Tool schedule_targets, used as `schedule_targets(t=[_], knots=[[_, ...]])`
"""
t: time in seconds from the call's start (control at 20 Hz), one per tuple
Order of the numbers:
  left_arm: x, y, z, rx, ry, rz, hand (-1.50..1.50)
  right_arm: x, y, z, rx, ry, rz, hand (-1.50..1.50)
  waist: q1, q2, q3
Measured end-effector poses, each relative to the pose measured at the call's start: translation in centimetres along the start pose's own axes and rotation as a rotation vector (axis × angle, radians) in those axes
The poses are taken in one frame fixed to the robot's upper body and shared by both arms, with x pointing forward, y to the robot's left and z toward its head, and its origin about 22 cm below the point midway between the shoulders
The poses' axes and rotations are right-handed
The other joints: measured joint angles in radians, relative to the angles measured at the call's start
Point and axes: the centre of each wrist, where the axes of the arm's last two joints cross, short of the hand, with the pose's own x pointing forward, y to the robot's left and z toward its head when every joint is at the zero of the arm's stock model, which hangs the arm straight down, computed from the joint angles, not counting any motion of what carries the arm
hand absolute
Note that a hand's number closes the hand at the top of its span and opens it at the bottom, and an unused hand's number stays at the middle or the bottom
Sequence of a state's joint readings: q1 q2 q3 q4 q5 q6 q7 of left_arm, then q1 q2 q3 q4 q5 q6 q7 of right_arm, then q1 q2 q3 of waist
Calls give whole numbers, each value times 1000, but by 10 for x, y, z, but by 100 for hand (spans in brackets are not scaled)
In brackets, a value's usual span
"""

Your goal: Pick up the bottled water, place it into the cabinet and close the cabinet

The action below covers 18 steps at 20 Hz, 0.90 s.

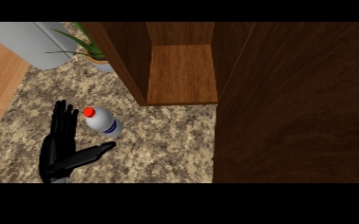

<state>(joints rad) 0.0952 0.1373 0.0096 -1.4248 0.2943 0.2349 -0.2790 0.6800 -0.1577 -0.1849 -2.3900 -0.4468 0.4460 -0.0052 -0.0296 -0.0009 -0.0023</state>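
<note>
A bottled water (104, 121) with a red cap and a blue label stands on the speckled counter, left of the cabinet. My left hand (60, 144) is open right beside it on its left, fingers straight and pointing away from me, thumb stretched out under the bottle. The hand holds nothing. The wooden cabinet (182, 71) stands open, its inner shelf bare. Its door (288, 104) is swung wide and fills the right side of the view. My right hand does not show.
A potted plant (91, 52) stands at the cabinet's left rear corner. A grey rounded appliance (38, 42) sits at the upper left. A wooden surface (8, 78) borders the counter's left edge.
</note>
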Motion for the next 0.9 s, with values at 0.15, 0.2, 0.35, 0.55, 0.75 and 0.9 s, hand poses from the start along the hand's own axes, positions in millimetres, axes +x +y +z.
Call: schedule_targets(t=[0.15,0.2,0.35,0.55,0.75,0.9], knots=[[-15,8,-4,8,18,2,-150,0,-1,7,10,7,-5,-150,-1,0,0],[-22,10,-4,15,25,-1,-150,-1,0,8,14,6,-12,-150,-2,0,0],[-37,9,-7,27,35,-1,-150,1,-4,12,13,11,-3,-150,0,1,0],[-55,9,-7,44,26,34,-150,0,-3,13,10,0,-20,-150,2,1,-1],[-70,9,-10,21,24,104,-150,0,-4,16,15,2,-31,-150,2,2,-1],[-81,5,-11,-13,15,150,-150,0,-4,16,14,1,-35,-150,1,3,-1]])
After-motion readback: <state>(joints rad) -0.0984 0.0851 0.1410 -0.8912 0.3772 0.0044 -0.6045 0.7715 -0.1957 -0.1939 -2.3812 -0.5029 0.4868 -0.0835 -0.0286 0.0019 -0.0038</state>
